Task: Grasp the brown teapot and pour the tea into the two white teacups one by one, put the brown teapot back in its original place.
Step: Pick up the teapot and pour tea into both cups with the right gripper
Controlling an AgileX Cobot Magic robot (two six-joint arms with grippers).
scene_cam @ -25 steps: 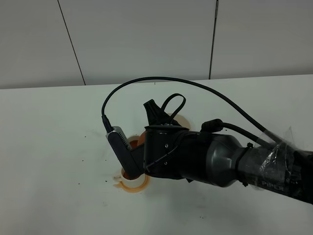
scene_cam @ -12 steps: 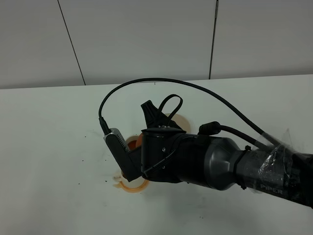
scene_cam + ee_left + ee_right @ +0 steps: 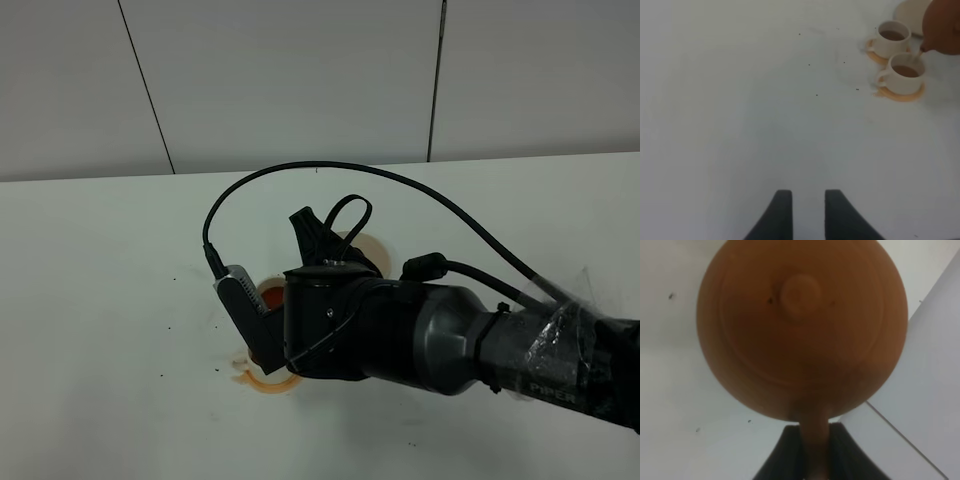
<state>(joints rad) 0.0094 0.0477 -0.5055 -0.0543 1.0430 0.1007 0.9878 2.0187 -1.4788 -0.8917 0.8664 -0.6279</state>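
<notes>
The brown teapot point(image 3: 800, 330) fills the right wrist view, seen lid-on. My right gripper point(image 3: 812, 452) is shut on its loop handle. In the left wrist view the teapot point(image 3: 943, 26) hangs tilted over the two white teacups, its spout above the nearer cup point(image 3: 905, 73), and both that cup and the farther cup point(image 3: 892, 38) hold brown tea. The cream trivet point(image 3: 912, 9) lies bare behind them and also shows in the exterior high view point(image 3: 372, 245). My left gripper point(image 3: 807, 210) is open and empty, well away from the cups.
Each cup stands on an orange coaster point(image 3: 900, 93); one coaster's edge point(image 3: 262, 380) shows under my right arm point(image 3: 400, 335), which partly hides the cups from above. A black cable point(image 3: 300, 170) loops over the arm. Small dark specks dot the white table point(image 3: 740, 100).
My right arm has shifted slightly left with the teapot still in its grip. The cups and coasters have not moved.
</notes>
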